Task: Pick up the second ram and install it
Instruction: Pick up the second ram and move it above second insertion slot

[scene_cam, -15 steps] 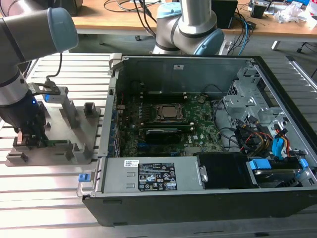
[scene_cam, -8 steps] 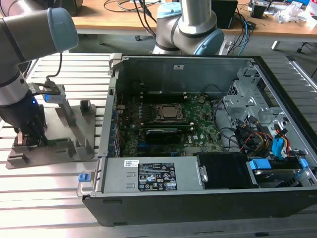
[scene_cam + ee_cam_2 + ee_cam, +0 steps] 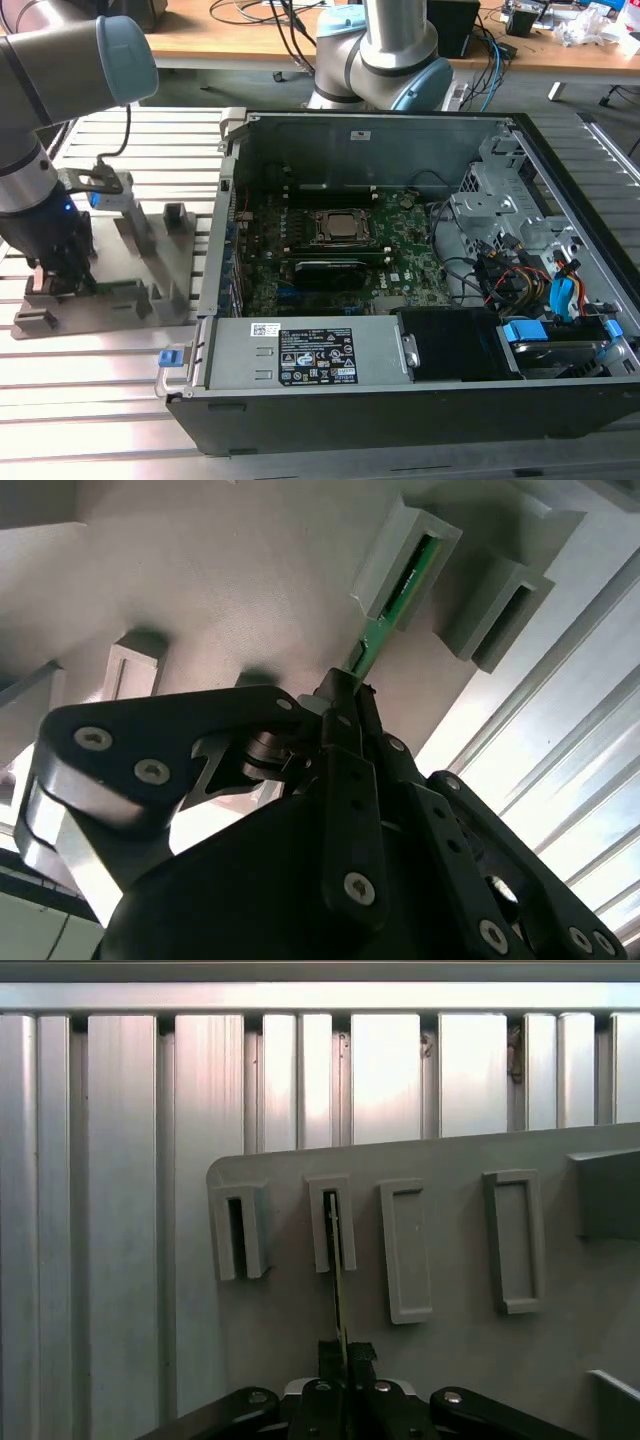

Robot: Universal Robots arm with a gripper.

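Hand [image 3: 345,695] closed down narrow: my two dark fingers [image 3: 368,720] pinch the near end of the second ram [image 3: 405,580], a thin green stick. Its far end sits inside a raised slot block [image 3: 385,555] on the gray fixture [image 3: 250,580], so the stick bridges from that slot to my grip. In the first wrist view the second ram [image 3: 338,1260] shows edge-on, a fine line running from the slot block [image 3: 322,1225] to my hand [image 3: 342,1350], with another slotted block [image 3: 240,1230] just beside it on the gray fixture [image 3: 280,1340].

In the exterior view my hand [image 3: 65,280] is low over the gray fixture [image 3: 150,260], which lies on the ribbed metal bench [image 3: 100,400] at the exterior view's left. The open computer case [image 3: 540,180] stands just beside the fixture toward the exterior view's right, with the green motherboard [image 3: 410,262] lying flat inside.
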